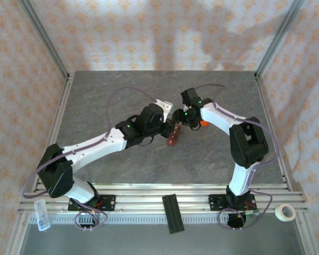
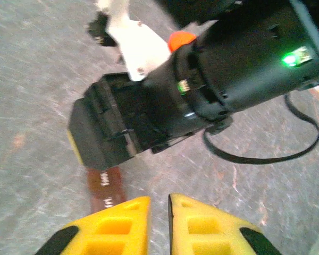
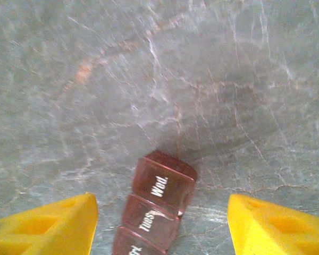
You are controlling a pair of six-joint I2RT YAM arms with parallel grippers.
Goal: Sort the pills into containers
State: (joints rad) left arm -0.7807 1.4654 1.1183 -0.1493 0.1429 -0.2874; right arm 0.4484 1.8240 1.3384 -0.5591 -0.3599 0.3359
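The containers point(image 3: 158, 208) are one reddish-brown strip of lidded compartments marked "Wed." and "Tues.", lying on the grey table. In the top view the strip point(image 1: 171, 138) lies at the table's middle, under both grippers. My right gripper point(image 3: 160, 197) is open and straddles the strip's end, its yellow fingers point(image 3: 53, 226) well clear on both sides. My left gripper point(image 2: 159, 199) hovers high above the strip point(image 2: 103, 188) with a narrow gap between its fingertips and nothing in it. The pills are out of view.
A small orange round thing point(image 1: 203, 123) sits beside the right arm; what it is I cannot tell. The right gripper's black body point(image 2: 202, 90) hangs close in front of the left gripper. A black ribbed bar point(image 1: 173, 212), a tape roll point(image 1: 285, 212) and a clear bottle point(image 1: 41, 214) lie on the near rail.
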